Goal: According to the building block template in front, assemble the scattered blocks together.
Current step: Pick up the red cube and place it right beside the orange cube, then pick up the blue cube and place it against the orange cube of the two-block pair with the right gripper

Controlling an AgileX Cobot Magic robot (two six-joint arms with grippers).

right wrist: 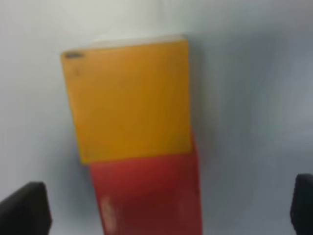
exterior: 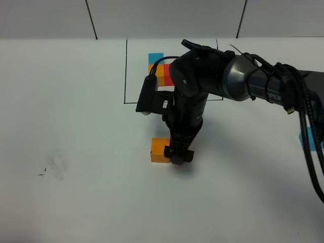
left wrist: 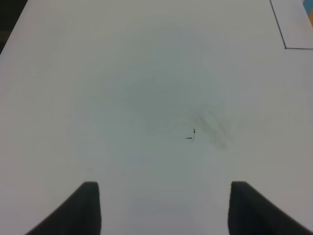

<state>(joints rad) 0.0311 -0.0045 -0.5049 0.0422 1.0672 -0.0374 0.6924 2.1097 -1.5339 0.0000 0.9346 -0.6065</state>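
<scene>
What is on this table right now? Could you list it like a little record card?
template: cube trio in a black drawn frame, partly behind the arm
orange block: touching the red block
right gripper: open, fingers either side of the red block
blue block: far right, apart from the others
left gripper: open, above the table

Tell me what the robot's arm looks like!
The right arm is chunky and black, with a shiny grey rounded section and small white lettering, too small to read. Black cables hang beside it. The right gripper and left gripper have dark, blunt fingers.
</scene>
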